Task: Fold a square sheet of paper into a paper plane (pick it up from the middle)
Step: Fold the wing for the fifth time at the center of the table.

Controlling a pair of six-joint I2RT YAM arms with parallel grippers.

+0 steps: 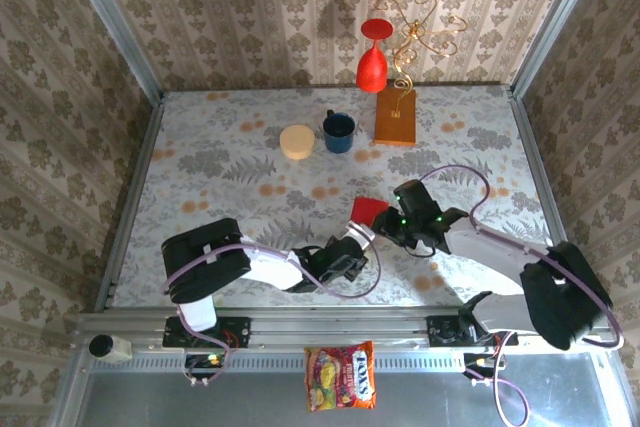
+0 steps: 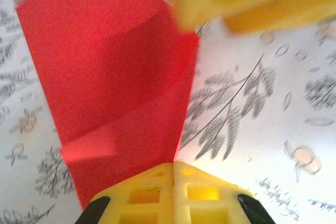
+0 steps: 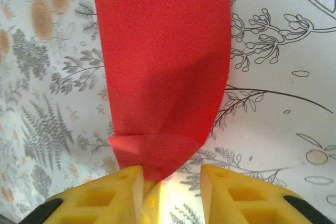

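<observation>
Centre: sheet of paper (image 1: 368, 209) between left gripper (image 1: 357, 236), at its near edge, and right gripper (image 1: 392, 217), at its right;
Behind: mug (image 1: 338, 132) just right of round disc (image 1: 297, 141); block (image 1: 395, 117) right of mug; vase (image 1: 372, 67) behind block;
Front: snack packet (image 1: 342, 375) before the table (image 1: 220, 127) edge

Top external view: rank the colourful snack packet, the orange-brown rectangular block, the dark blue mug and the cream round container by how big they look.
1. colourful snack packet
2. orange-brown rectangular block
3. dark blue mug and cream round container: about alike, not ranked
</observation>
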